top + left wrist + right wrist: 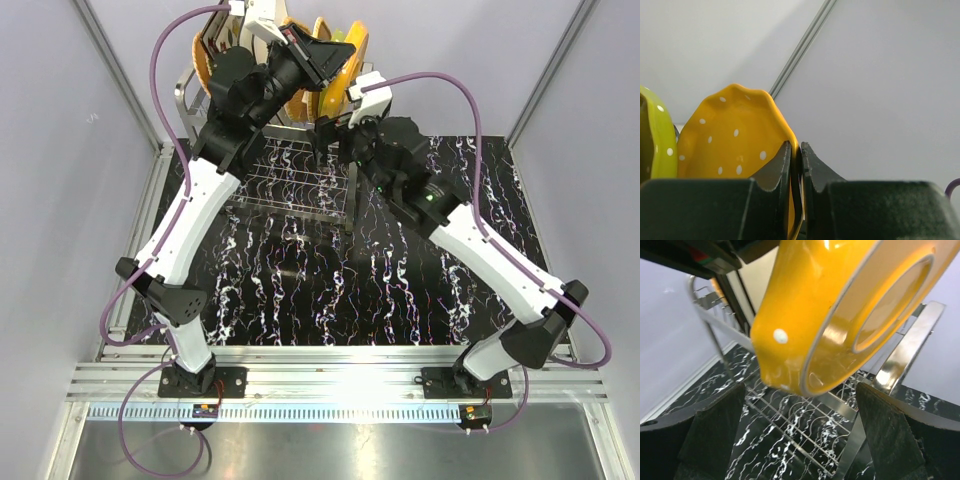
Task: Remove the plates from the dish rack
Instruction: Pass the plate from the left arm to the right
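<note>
My left gripper point(796, 150) is shut on the rim of a yellow-orange plate with white dots point(730, 140). It holds the plate upright at the top of the dish rack point(300, 190). A green dotted plate point(655, 140) stands just left of it. From the right wrist, the same yellow plate point(840, 305) hangs tilted, underside showing, over the rack's wire grid shelf point(805, 430). My right gripper point(800, 387) is open just beneath the plate's lower edge, with a finger on each side and neither touching it. Several more plates point(210, 55) stand in the rack's top, partly hidden by the left arm.
The rack stands at the back of the black marbled table point(330, 290), close to the rear wall. A steel upright of the rack point(905, 350) is near my right finger. Aluminium frame posts point(120, 70) flank the table's back corners.
</note>
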`<state>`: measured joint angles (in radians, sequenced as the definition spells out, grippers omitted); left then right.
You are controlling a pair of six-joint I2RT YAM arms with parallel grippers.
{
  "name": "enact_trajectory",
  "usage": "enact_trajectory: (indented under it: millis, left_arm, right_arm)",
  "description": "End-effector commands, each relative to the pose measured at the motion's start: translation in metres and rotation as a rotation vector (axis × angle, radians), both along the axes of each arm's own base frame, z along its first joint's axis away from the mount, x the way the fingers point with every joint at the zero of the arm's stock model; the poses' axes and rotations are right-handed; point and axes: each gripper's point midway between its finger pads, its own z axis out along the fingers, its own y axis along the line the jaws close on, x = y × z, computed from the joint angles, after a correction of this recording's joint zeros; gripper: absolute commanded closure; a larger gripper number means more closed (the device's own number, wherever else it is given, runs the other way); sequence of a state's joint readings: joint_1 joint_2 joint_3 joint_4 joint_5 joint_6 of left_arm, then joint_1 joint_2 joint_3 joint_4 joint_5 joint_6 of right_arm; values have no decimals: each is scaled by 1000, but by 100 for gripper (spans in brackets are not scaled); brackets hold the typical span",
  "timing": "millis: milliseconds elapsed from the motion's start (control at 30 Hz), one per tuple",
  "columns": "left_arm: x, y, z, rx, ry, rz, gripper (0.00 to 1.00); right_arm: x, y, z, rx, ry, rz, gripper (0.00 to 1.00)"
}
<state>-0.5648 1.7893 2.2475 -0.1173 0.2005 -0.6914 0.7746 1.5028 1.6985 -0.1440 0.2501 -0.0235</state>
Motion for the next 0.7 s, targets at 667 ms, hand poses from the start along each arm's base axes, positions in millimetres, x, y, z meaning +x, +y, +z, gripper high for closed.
enact_trajectory:
  millis: [667]
  left_arm:
    - [-56,29,88,-229,-207,-37,100]
  right_arm:
    - [34,-32,48,90,-228,-370,35]
